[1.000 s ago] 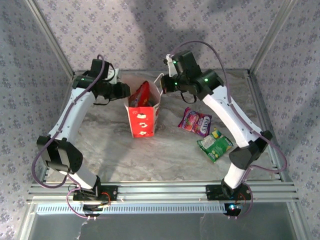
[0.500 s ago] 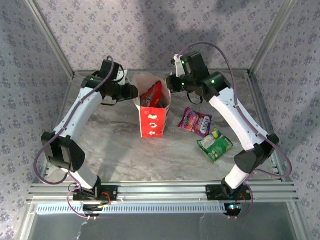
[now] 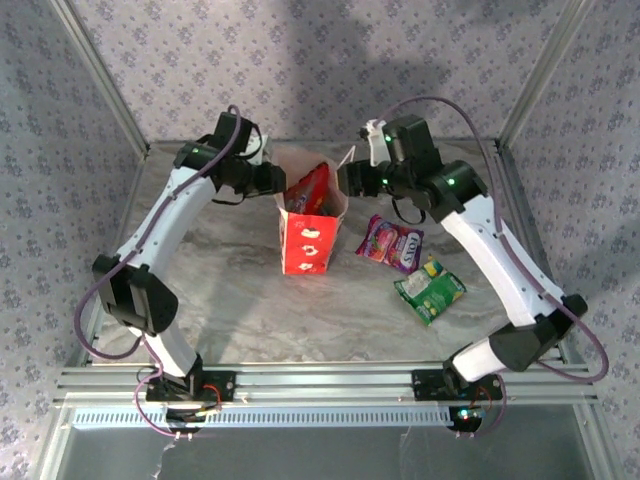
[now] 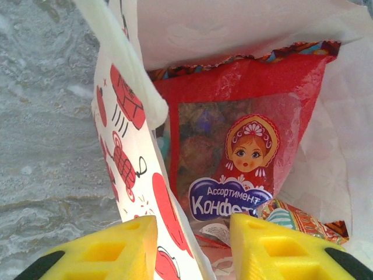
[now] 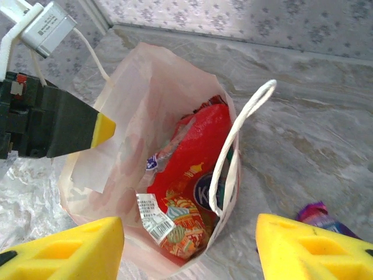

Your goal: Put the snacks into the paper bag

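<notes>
The white paper bag (image 3: 306, 235) with red sides stands upright at mid-table. Inside it leans the large red packet (image 3: 311, 186) (image 4: 245, 116) (image 5: 198, 146), with a patterned orange packet (image 5: 187, 226) beside it. My left gripper (image 3: 271, 180) (image 4: 192, 233) is open. Its fingers straddle the bag's left wall (image 4: 131, 134), one outside and one inside. My right gripper (image 3: 350, 178) (image 5: 189, 236) hangs open over the bag's right rim, holding nothing, by the white cord handle (image 5: 233, 146). The purple-pink packet (image 3: 391, 243) and the green packet (image 3: 430, 290) lie flat on the table to the right.
The marble tabletop (image 3: 230, 300) is bounded by a metal frame (image 3: 320, 380) along the near edge. Patterned walls rise close behind and on both sides. Both arms reach inward toward the bag from either side.
The bag has shifted right along with my left arm. My right gripper has gone from shut at the bag's rim to open and has drawn slightly right.
</notes>
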`<move>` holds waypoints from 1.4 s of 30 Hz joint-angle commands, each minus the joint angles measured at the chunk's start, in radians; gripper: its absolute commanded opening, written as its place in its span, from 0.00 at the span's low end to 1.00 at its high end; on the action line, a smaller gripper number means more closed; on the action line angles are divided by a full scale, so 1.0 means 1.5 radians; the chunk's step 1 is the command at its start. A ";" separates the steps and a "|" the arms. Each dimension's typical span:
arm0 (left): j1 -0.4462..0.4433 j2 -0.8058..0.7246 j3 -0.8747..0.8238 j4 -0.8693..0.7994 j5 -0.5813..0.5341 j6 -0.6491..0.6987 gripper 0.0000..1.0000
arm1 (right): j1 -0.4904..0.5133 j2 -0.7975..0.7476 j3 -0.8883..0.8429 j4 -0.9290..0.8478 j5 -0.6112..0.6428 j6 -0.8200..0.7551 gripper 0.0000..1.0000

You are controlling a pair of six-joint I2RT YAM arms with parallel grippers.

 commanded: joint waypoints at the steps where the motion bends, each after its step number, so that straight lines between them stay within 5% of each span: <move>1: -0.018 0.018 0.048 -0.038 -0.044 0.015 0.38 | -0.023 -0.049 -0.042 -0.022 0.036 0.012 0.66; 22: -0.008 0.011 0.043 -0.078 -0.095 0.028 0.05 | -0.176 -0.211 -0.331 -0.095 0.081 0.121 0.72; 42: 0.053 -0.065 -0.095 -0.016 -0.053 0.025 0.03 | -0.360 -0.290 -0.584 -0.089 -0.064 0.242 0.76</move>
